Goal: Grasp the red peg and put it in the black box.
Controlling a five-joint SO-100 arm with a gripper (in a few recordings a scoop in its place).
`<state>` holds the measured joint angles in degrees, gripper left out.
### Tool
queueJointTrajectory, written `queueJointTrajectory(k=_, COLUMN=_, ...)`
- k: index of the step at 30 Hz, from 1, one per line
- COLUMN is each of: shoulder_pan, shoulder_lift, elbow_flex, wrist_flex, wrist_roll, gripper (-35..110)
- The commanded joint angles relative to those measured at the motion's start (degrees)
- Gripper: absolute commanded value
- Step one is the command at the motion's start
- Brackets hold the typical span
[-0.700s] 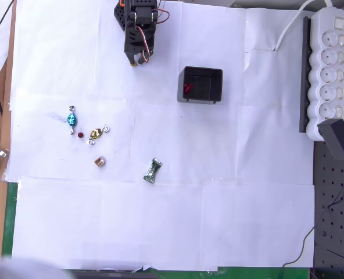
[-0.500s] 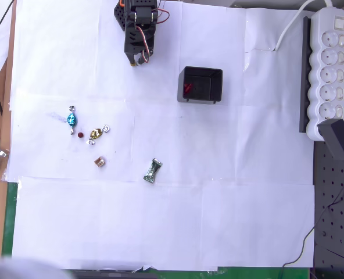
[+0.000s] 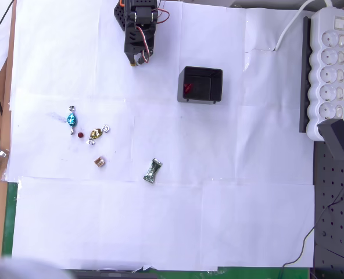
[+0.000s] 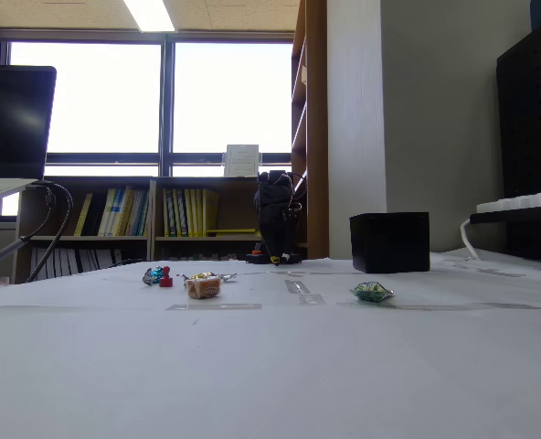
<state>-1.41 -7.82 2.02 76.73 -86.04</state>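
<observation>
The red peg [image 3: 80, 135] is a tiny dark red dot on the white paper at the left, between a blue candy [image 3: 71, 120] and a gold candy [image 3: 96, 134]. In the fixed view the red peg [image 4: 165, 277] stands upright beside the blue candy [image 4: 152, 274]. The black box [image 3: 200, 85] sits at upper centre with something red inside at its left wall; it is at the right in the fixed view, black box [image 4: 389, 241]. My gripper [image 3: 139, 58] is folded back at the arm's base, far from the peg, fingers pointing down at the paper; its jaws look close together.
A tan candy [image 3: 100, 161] and a green candy [image 3: 153, 171] lie below the peg. A white power strip [image 3: 329, 70] runs along the right edge. The wooden table edge [image 3: 3, 116] borders the paper on the left. Open white paper fills the lower half.
</observation>
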Motion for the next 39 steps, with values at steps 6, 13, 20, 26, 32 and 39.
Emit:
queueJointTrajectory(k=6, shoulder_pan=-1.5, shoulder_lift=-5.2, elbow_flex=-5.4, wrist_flex=5.0, wrist_roll=0.0, gripper=1)
queueJointTrajectory(k=13, shoulder_pan=-1.5, shoulder_lift=-5.2, elbow_flex=-5.4, wrist_flex=5.0, wrist_roll=0.0, gripper=1)
queueJointTrajectory(k=20, shoulder_pan=-1.5, shoulder_lift=-5.2, elbow_flex=-5.4, wrist_flex=5.0, wrist_roll=0.0, gripper=1)
queueJointTrajectory(k=26, shoulder_pan=-1.5, shoulder_lift=-5.2, elbow_flex=-5.4, wrist_flex=5.0, wrist_roll=0.0, gripper=1)
queueJointTrajectory(k=32, shoulder_pan=0.0, shoulder_lift=-5.2, elbow_flex=-5.4, wrist_flex=3.9, wrist_roll=0.0, gripper=1)
queueJointTrajectory(k=39, shoulder_pan=7.8, shoulder_lift=-5.2, elbow_flex=-5.4, wrist_flex=4.4, wrist_roll=0.0, gripper=0)
